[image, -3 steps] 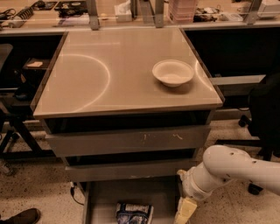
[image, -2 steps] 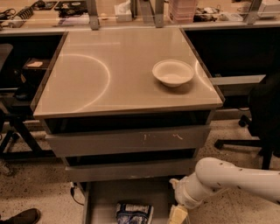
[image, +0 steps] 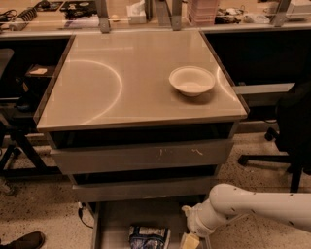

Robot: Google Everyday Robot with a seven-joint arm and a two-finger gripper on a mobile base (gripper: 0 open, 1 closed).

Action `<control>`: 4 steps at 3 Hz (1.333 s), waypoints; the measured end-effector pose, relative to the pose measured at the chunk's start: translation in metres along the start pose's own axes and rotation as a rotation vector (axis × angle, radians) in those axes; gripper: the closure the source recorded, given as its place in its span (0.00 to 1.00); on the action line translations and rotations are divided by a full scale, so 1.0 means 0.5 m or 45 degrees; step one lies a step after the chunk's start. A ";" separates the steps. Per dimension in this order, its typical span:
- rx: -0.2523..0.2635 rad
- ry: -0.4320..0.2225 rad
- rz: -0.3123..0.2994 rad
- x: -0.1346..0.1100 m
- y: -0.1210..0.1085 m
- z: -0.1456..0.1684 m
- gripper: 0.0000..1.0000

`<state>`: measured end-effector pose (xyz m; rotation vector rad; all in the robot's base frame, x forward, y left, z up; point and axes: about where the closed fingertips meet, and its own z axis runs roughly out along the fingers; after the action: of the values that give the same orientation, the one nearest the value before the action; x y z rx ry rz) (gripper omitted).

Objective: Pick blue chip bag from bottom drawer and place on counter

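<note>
The blue chip bag (image: 149, 237) lies flat on the floor of the open bottom drawer (image: 114, 223), at the lower edge of the camera view. My gripper (image: 190, 240) hangs over the drawer just right of the bag, at the end of the white arm (image: 252, 206) that comes in from the right; most of it is cut off by the frame edge. The counter (image: 121, 82) is the glossy beige top above the drawers, with a white bowl (image: 192, 80) on its right side.
A taller grey drawer (image: 141, 155) with a scratched front sits shut above the bottom drawer. A cluttered workbench (image: 146, 12) runs along the back. A black office chair (image: 291, 131) stands at the right. A shoe (image: 22, 240) shows at the lower left.
My arm has swung left and down, bringing the gripper closer to the blue chip bag. The bag and the bowl have not moved.
</note>
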<state>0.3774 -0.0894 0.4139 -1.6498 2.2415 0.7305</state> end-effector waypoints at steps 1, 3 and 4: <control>-0.014 -0.033 -0.013 -0.002 -0.005 0.036 0.00; 0.029 -0.153 -0.024 -0.006 -0.084 0.175 0.00; 0.028 -0.153 -0.024 -0.006 -0.084 0.175 0.00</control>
<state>0.4107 -0.0493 0.3318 -1.5710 2.1409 0.7756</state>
